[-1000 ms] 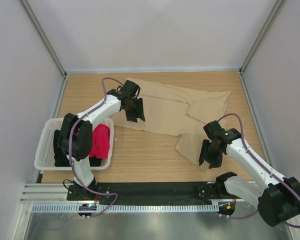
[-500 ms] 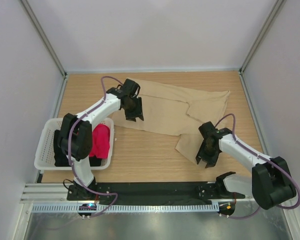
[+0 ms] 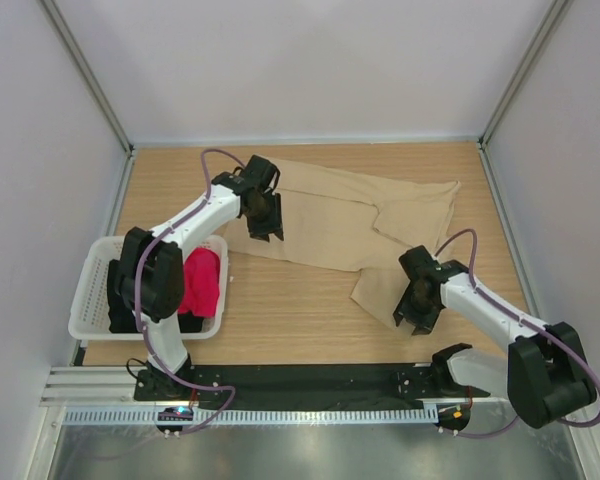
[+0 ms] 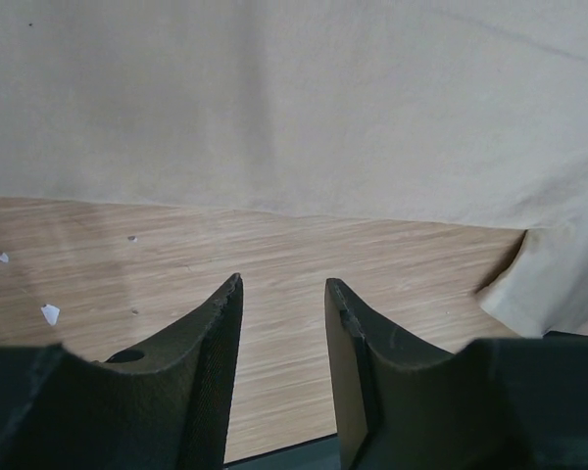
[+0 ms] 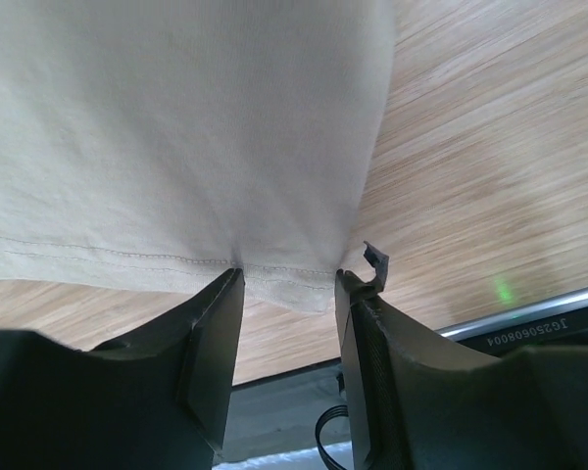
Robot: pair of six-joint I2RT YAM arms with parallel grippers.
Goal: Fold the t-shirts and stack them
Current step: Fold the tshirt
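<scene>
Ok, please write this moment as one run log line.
left claw: open, over table, beside tan t-shirt | right claw: open, at its near hem

Left claw (image 4: 284,282) and right claw (image 5: 290,276) both hang low, jaws apart.

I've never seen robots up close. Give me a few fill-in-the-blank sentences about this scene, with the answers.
The pink shirt lies in the white ___. The tan shirt is spread on the wooden ___. The left end effector, fingers open, holds ___. The right end effector sits at the hem of the ___ shirt.
Missing words: basket; table; nothing; tan.
</scene>
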